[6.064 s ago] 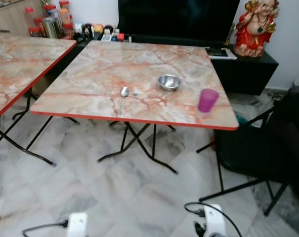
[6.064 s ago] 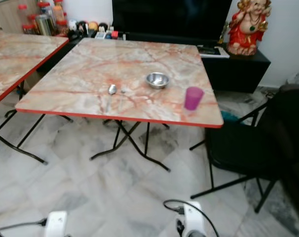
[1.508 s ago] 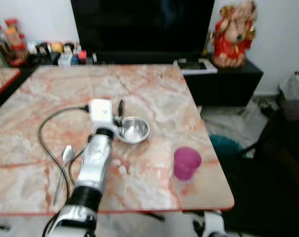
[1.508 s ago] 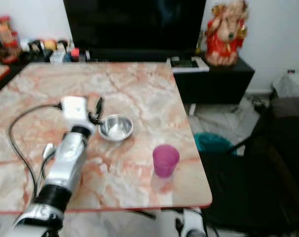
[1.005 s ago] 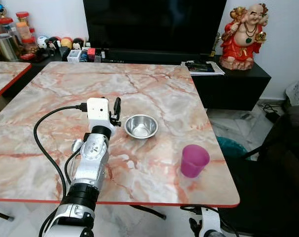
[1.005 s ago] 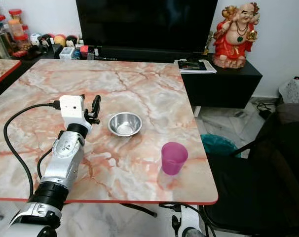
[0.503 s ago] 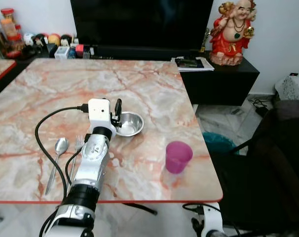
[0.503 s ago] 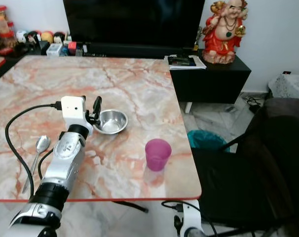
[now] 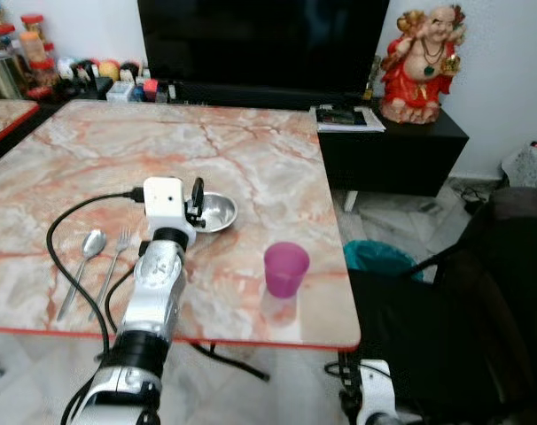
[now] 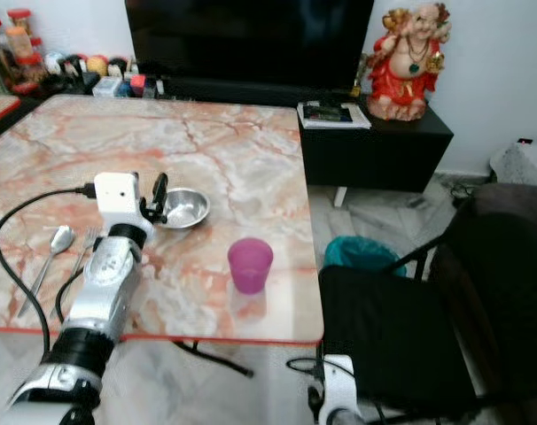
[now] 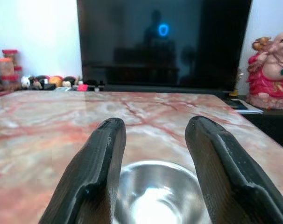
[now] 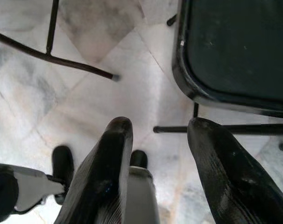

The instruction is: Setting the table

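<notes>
Reaching with my left gripper (image 11: 151, 182), fingers spread and empty, I hover just short of the steel bowl (image 9: 213, 211) mid-table; spoon (image 9: 84, 257) and fork (image 9: 114, 261) lie toward the table's (image 9: 251, 150) left near edge. Next, I judge: close on the bowl's rim. My right gripper (image 12: 155, 177) hangs open well above the floor.

The two head views look forward and down from above the near edge of the marble table (image 9: 251, 168), facing the television (image 9: 260, 40) at twelve o'clock; they share almost the whole scene, the right eye shifted slightly rightward. The left wrist view sits low and close over the tabletop, looking along its own black fingers (image 11: 95, 177) at the steel bowl (image 11: 158, 193) just ahead, with the same television and red statue (image 11: 272, 70) beyond. The right wrist view points straight down at the tiled floor (image 12: 85, 93) beside the black chair (image 12: 239, 46).
</notes>
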